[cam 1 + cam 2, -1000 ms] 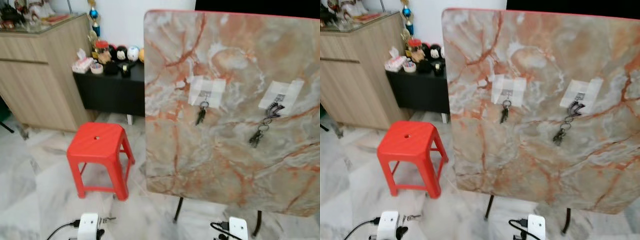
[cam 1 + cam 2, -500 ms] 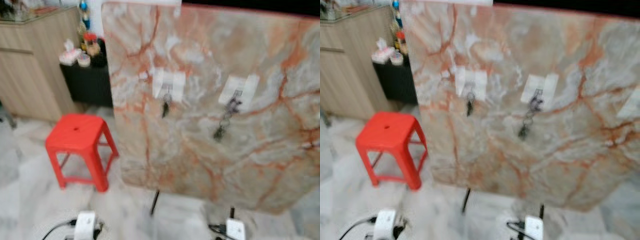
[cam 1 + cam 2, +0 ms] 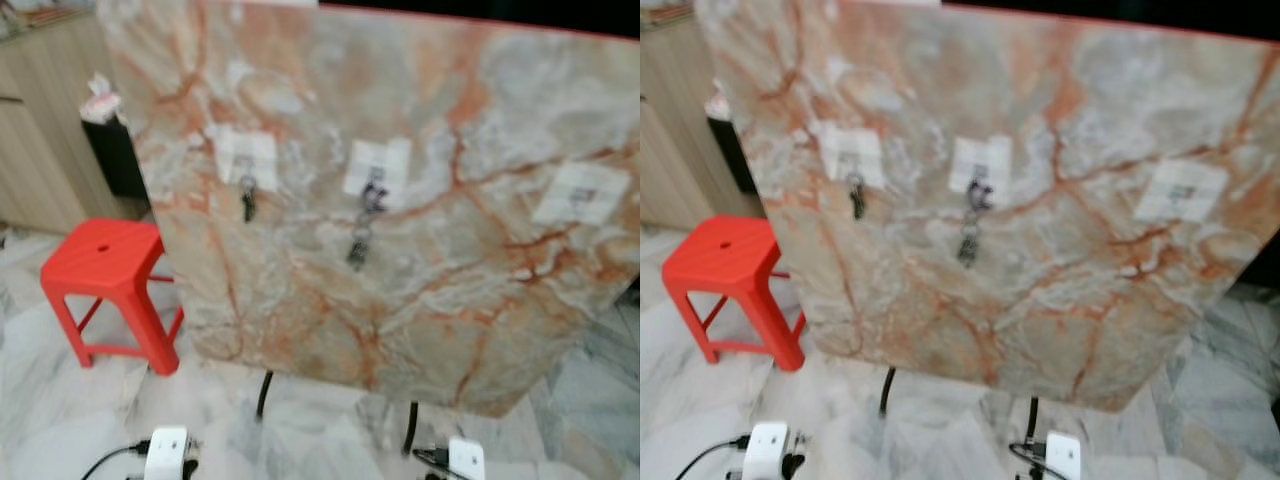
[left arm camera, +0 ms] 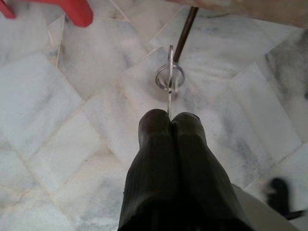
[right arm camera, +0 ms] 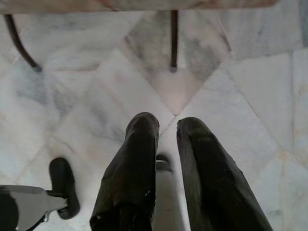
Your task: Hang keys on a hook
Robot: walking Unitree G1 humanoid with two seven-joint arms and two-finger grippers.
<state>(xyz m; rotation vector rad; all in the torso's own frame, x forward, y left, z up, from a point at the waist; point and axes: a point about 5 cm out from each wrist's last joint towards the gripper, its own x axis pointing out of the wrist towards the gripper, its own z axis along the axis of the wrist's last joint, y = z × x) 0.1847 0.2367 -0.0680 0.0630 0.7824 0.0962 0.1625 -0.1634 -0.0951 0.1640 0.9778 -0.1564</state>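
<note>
Keys [image 4: 169,77] pinched by left gripper [image 4: 169,117], blade hidden; right gripper [image 5: 167,126] parted, empty.

Even, soft indoor light falls across the marble-patterned board [image 3: 400,230], with no hard glare on it, yet both eye views are smeared by motion blur, so the veins and the white patches on the board look hazy, most of all toward its edges. The wrist views are sharper: the pale floor tiles [image 4: 57,96] below the board are brightly lit and crisp, while the black fingers [image 4: 168,159] close to the lens read dark with little detail. Only faint, diffuse shadows lie on the tiles around the board's thin legs [image 5: 173,38].
</note>
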